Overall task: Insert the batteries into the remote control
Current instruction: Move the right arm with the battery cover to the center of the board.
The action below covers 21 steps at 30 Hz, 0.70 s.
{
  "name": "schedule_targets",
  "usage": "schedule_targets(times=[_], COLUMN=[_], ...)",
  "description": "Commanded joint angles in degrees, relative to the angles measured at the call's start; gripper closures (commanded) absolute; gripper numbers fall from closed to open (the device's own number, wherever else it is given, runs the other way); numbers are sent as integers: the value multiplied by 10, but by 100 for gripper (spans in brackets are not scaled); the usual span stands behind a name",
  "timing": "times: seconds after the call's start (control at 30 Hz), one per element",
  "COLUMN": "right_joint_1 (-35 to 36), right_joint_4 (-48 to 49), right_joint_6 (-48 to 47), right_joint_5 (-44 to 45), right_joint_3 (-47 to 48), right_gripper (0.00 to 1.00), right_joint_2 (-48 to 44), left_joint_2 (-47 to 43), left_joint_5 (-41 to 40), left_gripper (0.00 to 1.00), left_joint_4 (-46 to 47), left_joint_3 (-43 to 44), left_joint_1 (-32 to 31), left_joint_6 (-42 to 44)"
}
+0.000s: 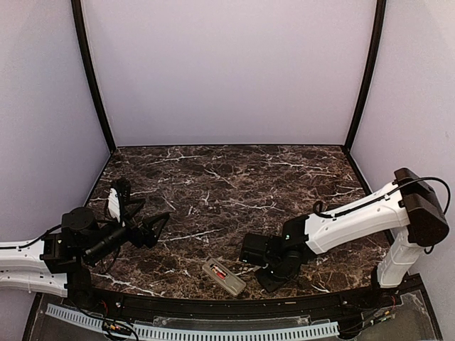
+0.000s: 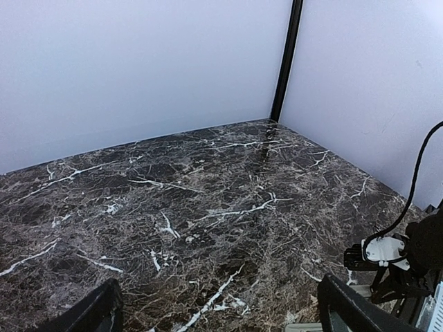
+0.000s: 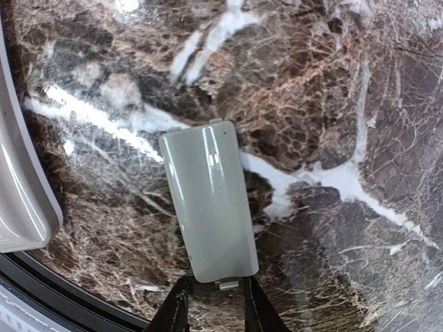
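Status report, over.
Left gripper open, empty. Right gripper astride cover's near end, grip unclear. Remote back-up, one red battery in bay. Nothing in the way.

Of the right claw (image 3: 214, 308) the wrist view shows only the tips of two fingers (image 3: 178, 315), cut by the bottom edge. It is not clear if they touch the grey cover piece (image 3: 210, 200). The same view cuts the remote control (image 3: 21, 187) at its left edge. In the top view this claw is hidden under its own wrist. The left claw (image 2: 218, 308) shows only finger ends at the bottom edge. The red battery (image 1: 219, 272) is too small to count.
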Motion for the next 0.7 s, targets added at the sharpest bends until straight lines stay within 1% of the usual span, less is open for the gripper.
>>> schedule_targets(times=[0.0,0.07,0.17,0.33,0.57,0.67], right_joint_1=[-10,-12,-13,-14,-15,-17], right_joint_4=[11,12,20,21,29,31], right_joint_6=[-20,-32,-48,-59,-89,-99], right_joint_5=[22,25,25,31,31,32], right_joint_3=[-2,2,8,15,19,19], right_gripper=[75,78,85,92,98,97], right_joint_2=[29,33,36,42,32,24], left_joint_2=[-1,-1,-2,-3,-2,-3], left_joint_5=[5,6,6,4,2,0], left_gripper=[3,3,3,3,3,3], left_joint_4=[7,8,8,5,3,1], left_joint_3=[-3,-3,-3,-3,-3,-3], left_joint_1=[0,0,0,0,0,0], left_joint_6=[8,7,8,9,11,11])
